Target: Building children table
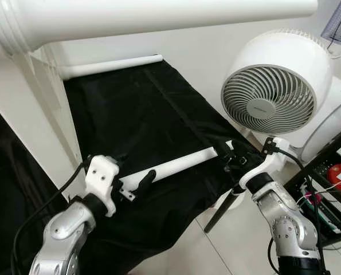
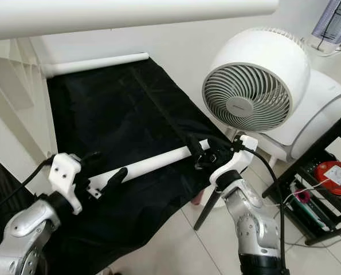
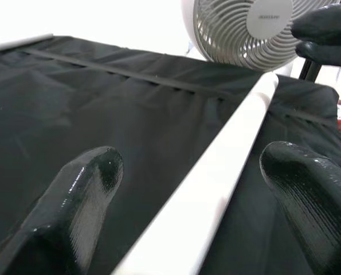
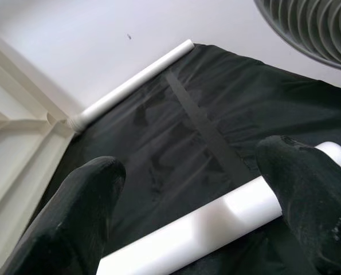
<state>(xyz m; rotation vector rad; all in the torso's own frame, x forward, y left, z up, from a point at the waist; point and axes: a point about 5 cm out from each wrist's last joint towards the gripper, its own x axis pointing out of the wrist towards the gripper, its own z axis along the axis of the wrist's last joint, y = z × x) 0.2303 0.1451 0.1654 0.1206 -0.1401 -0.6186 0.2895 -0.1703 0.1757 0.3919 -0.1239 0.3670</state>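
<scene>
A loose white tube (image 1: 176,166) lies across a black fabric sheet (image 1: 136,109) draped over a table. My left gripper (image 1: 134,169) straddles the tube's near-left end. Its fingers (image 3: 90,183) are open, spread wider than the tube (image 3: 216,172). My right gripper (image 1: 230,156) is at the tube's other end by the fabric's right edge. It is open too, and the tube's tip (image 4: 336,152) rests beside one finger (image 4: 302,172). A second white tube (image 1: 113,66) borders the fabric at the far side.
A thick white tube (image 1: 159,14) crosses overhead, with a white panel (image 1: 27,109) down the left. A white round fan (image 1: 273,86) stands close on the right. Beyond it is a black shelf (image 1: 325,172) with cables and a red item. Tiled floor (image 1: 216,246) lies below.
</scene>
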